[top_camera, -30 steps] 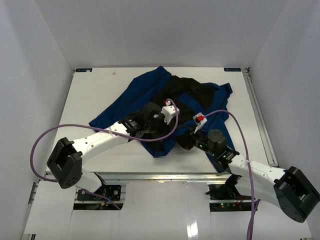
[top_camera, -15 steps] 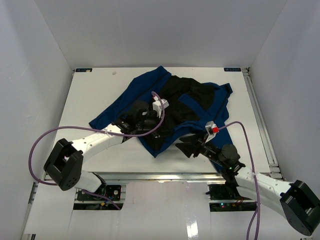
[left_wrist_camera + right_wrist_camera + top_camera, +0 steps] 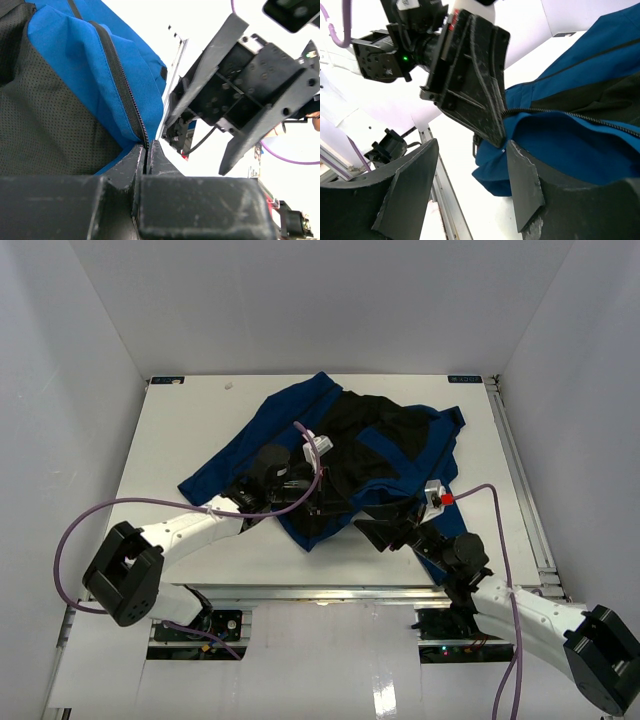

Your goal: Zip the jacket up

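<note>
The royal-blue jacket [image 3: 300, 415] lies crumpled and open on the white table, its black lining [image 3: 375, 430] facing up. My left gripper [image 3: 322, 508] is at the jacket's near hem. In the left wrist view it [image 3: 147, 146] is shut on the blue front edge [image 3: 75, 55], right where the black zipper tape [image 3: 122, 85] ends. My right gripper [image 3: 382, 530] stands open just right of that hem, touching nothing. In the right wrist view its fingers [image 3: 522, 185] are spread. The blue hem [image 3: 570, 145] and zipper teeth [image 3: 560, 114] lie beyond them, held by the left fingers [image 3: 475, 85].
The white table [image 3: 190, 420] is boxed in by pale walls on three sides. A metal rail [image 3: 300, 592] runs along the near edge and another [image 3: 520, 470] along the right side. Purple cables [image 3: 75, 525] loop off both arms.
The right gripper has opened, let go of the hem and risen. The left gripper has closed on the zipper edge and risen slightly.
</note>
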Controlling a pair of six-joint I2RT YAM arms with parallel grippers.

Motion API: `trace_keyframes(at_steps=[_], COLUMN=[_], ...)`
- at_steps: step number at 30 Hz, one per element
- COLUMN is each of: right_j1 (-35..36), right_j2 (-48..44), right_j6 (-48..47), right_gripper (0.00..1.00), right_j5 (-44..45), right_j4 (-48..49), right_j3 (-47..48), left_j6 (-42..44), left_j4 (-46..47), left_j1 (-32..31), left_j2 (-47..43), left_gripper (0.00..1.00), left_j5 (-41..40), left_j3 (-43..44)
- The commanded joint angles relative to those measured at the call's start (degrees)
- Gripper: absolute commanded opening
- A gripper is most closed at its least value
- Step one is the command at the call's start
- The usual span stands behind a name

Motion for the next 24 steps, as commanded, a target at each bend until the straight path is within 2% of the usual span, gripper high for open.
trace_keyframes(at_steps=[1, 14, 24], right_j1=[0.51, 2.02, 3.80], right_j2=[2.91, 7.67, 12.36], right_j6=[0.43, 0.45, 0.25], right_gripper=[0.63, 0.66, 0.65], right_j5=[0.92, -1.00, 0.02], right_j4=[6.52, 13.31, 15.27], right_j3=[-4.86, -3.78, -0.88], left_j6=[-2.85, -10.54, -13.91], left_j4=[3.45, 20.06, 28.70], left_j1=[0.15, 0.15, -0.03], left_j2=[-5.08, -6.92, -6.10], left_gripper=[0.00, 0.00, 0.00], left_j5=[0.16, 3.82, 5.68], left_j3=[-1.54, -7.86, -10.27])
